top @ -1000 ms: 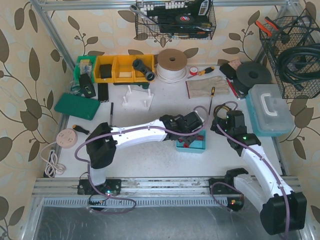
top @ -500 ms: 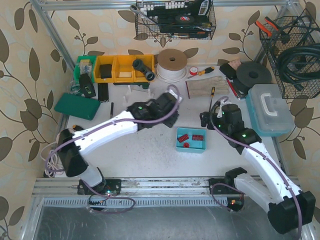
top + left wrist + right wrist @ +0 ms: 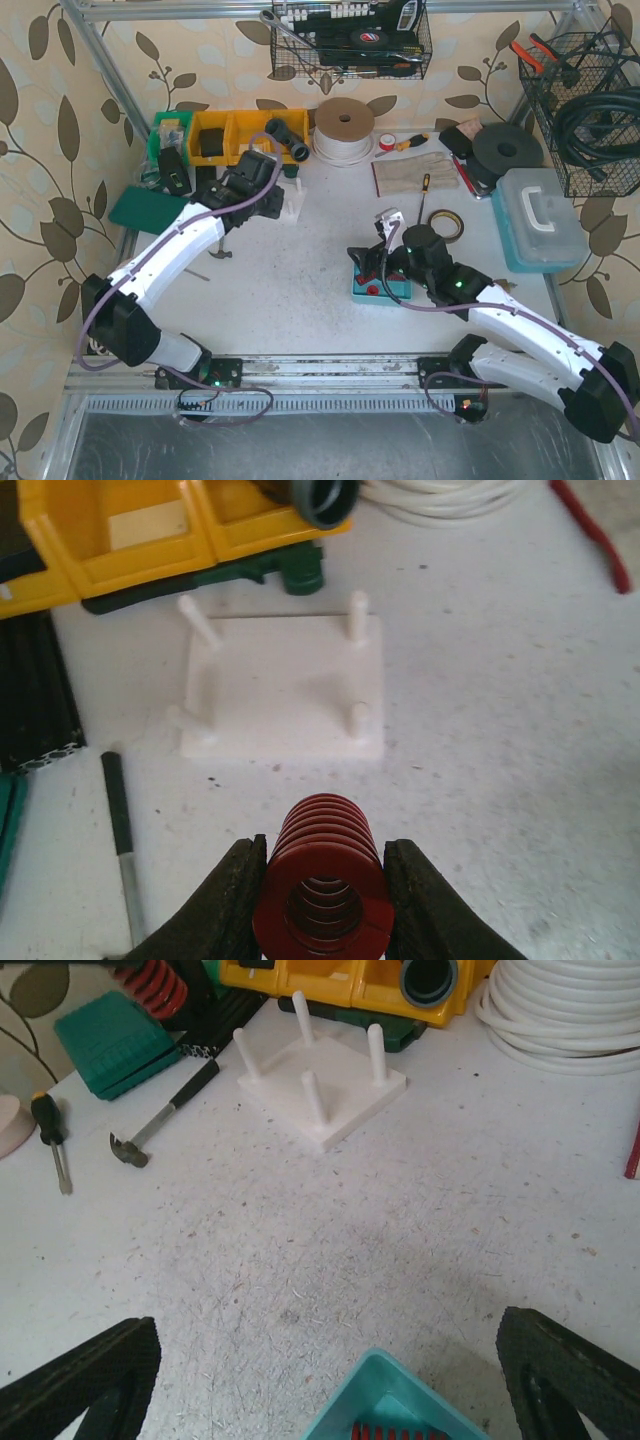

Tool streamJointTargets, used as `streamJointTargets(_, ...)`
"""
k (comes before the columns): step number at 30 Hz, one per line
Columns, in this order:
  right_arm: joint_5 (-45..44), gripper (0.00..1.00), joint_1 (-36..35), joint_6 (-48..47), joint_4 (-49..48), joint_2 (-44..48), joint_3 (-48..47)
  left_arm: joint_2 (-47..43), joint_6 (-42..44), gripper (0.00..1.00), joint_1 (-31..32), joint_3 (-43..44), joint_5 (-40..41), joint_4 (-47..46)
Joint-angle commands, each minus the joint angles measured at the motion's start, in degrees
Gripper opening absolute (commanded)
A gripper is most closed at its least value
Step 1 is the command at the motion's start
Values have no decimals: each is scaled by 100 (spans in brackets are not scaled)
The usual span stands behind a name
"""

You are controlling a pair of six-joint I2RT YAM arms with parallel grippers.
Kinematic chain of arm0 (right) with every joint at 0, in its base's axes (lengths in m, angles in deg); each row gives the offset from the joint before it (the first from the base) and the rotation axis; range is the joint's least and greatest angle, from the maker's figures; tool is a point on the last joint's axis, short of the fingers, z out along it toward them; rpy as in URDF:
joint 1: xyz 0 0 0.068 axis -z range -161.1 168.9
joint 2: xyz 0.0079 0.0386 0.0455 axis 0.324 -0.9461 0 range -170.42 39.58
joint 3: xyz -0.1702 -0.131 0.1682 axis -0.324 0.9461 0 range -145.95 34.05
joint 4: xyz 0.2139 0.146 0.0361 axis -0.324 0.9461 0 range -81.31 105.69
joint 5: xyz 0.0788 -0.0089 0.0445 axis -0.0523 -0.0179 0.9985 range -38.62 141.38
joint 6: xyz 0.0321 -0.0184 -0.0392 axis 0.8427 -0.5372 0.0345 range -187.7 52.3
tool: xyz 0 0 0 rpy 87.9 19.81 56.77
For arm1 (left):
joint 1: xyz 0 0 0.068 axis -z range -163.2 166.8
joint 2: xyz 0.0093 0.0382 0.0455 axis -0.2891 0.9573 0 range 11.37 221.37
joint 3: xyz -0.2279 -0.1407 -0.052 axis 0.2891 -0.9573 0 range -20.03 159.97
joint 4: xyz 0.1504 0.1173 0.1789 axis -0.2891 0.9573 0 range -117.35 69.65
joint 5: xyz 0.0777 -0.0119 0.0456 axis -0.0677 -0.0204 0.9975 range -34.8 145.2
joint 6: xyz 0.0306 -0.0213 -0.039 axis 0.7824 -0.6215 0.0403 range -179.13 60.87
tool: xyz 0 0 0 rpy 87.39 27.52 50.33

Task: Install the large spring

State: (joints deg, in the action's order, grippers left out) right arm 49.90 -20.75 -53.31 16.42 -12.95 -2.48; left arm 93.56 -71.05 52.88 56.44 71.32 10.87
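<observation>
Red spring, white peg plate, yellow bins — teal tray

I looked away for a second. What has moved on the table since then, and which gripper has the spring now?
The left gripper swung from above the teal tray up and left across the table, now moving above the white peg base. It is shut on the large red spring. The right gripper moved left to hover over the tray, jaws wide open. The tray and peg base stayed put.
</observation>
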Motion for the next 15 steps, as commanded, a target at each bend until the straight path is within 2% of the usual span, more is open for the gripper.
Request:
streamJointTargets(1,-308,91,-171,-288,-545,-22,258,330,235,6,-619,105,-440,-258)
streamJointTargets(6,-611,91,-216,-285,-601,22,357,828,190,6,-1183,277,-805,-467)
streamJointTargets(15,-1222,91,-242,-304,-422,286,439,1819,207,4,-1563,1131,-729,-687)
